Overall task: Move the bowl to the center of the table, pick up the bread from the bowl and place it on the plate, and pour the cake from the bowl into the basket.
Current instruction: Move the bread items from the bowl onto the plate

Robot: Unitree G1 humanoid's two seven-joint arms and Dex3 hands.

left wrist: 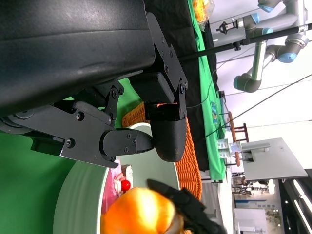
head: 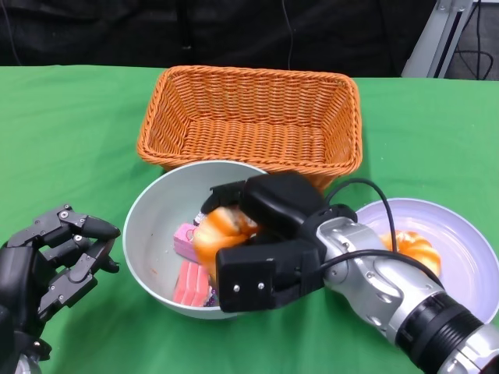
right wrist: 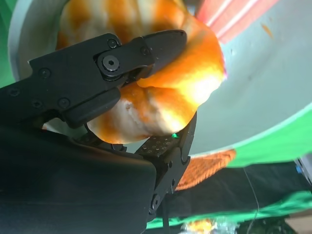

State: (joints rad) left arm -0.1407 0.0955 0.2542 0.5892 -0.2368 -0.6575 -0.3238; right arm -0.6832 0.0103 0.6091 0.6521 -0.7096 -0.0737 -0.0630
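Observation:
The pale bowl (head: 148, 204) sits in front of the wicker basket (head: 249, 117). My right hand (head: 265, 241) reaches into the bowl and grips an orange bread roll (head: 221, 231) just above its floor. In the right wrist view the roll (right wrist: 165, 87) is pinched between the black fingers (right wrist: 126, 53), over the bowl's inside (right wrist: 273, 87). Pink cake pieces (head: 189, 279) lie in the bowl under the roll. My left hand (head: 54, 261) hovers left of the bowl, fingers bent and holding nothing. The left wrist view shows the roll (left wrist: 139, 212) and the bowl rim (left wrist: 78, 190).
A lavender plate (head: 468, 234) at the right carries another orange roll (head: 415, 248). The basket holds nothing visible and stands close behind the bowl. Green cloth covers the table (head: 70, 140); its far edge meets a dark backdrop.

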